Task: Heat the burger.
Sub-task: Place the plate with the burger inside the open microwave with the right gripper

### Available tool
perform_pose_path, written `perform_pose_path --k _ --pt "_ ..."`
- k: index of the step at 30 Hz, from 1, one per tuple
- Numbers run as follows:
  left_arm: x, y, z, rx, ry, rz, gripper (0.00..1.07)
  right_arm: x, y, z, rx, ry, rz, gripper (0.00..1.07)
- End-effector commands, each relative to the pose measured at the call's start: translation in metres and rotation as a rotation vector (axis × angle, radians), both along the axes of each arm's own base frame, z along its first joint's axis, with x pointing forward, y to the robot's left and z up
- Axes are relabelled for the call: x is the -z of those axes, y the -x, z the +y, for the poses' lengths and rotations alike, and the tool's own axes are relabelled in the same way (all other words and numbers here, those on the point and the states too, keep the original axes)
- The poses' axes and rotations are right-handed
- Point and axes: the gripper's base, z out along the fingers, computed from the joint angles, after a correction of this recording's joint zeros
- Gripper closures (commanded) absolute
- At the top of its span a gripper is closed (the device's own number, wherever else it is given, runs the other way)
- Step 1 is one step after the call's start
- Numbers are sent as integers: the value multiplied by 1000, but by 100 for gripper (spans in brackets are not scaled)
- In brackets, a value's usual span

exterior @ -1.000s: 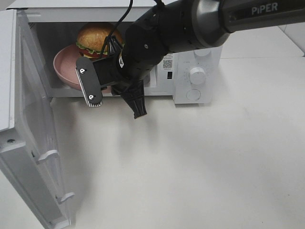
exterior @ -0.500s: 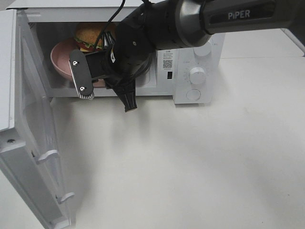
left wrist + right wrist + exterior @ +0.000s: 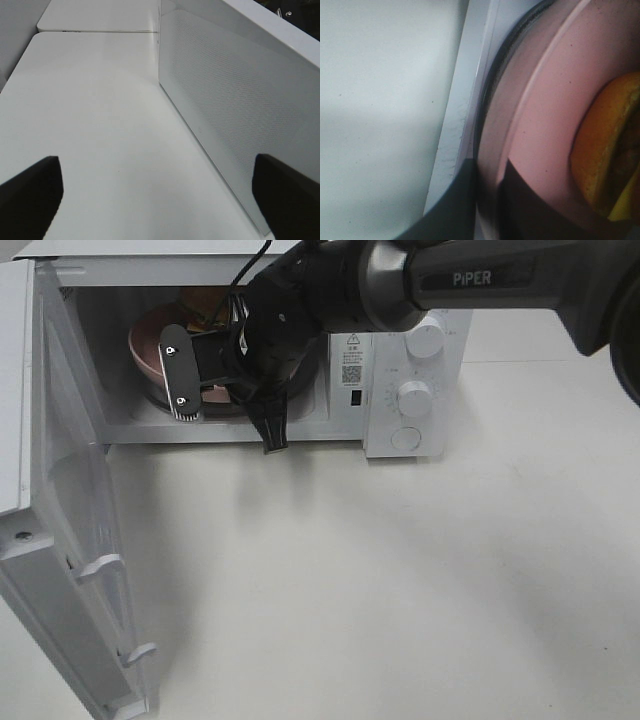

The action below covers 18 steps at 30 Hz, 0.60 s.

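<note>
Bun and yellow cheese of the burger [image 3: 602, 145] show in the right wrist view. It sits on the pink plate [image 3: 145, 345] inside the open cavity of the microwave [image 3: 440, 410]. From the high camera, the right arm hides nearly all of it. The right claw [image 3: 487, 172] reaches into the cavity and is clenched on the pink plate, with a dark finger on either side of the rim, near the burger. A dark glassy ring runs just outside the plate's edge; I cannot tell whether the plate rests on it or hangs clear. The microwave stands at the back of the white bench [image 3: 400, 590], its door [image 3: 60, 510] swung wide to the left and its two knobs [image 3: 413, 398] to the right of the cavity. The left claw [image 3: 160, 200], seen only in its own wrist view, hangs released over the bench. Its fingers are wide apart with nothing between them, beside the door's dotted outer face.
</note>
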Motion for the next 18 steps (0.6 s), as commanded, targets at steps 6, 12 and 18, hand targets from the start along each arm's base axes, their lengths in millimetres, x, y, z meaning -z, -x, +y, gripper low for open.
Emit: perform_pose_path --k 6,12,18 --pt "1 3 0 6 -2 -20 9 -14 -12 10 -18 -32 -82 107" --pt "1 3 0 4 -4 -20 9 -8 -13 12 -23 -31 -80 107" --pt "1 3 1 2 -8 -20 9 -6 -14 13 -29 -39 -86 107"
